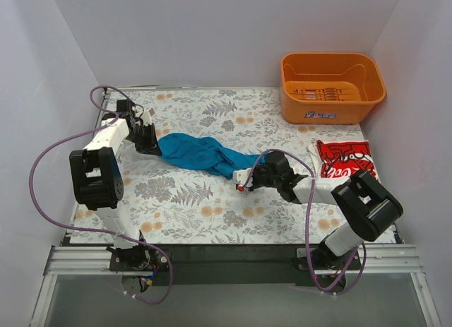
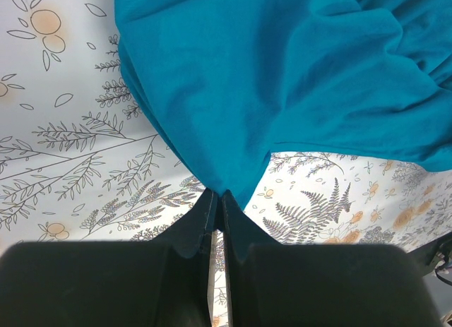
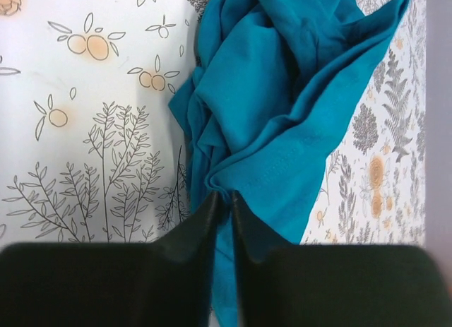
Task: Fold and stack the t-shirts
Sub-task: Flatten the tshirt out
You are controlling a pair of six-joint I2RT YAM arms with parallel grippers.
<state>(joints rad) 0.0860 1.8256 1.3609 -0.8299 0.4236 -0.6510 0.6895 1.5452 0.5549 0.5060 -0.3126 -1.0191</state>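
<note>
Teal-blue t-shirt, bunched into a loose rope on the floral tablecloth, runs lengthwise from far left to near right. The left gripper and right gripper each clamp one end. The red t-shirt lies at the table's right edge, near the orange basket.

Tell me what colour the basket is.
The basket is orange; the top external view shows it best.

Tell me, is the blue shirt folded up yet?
No, not folded. The blue shirt lies bunched and twisted in a long wrinkly heap on the table.
</note>
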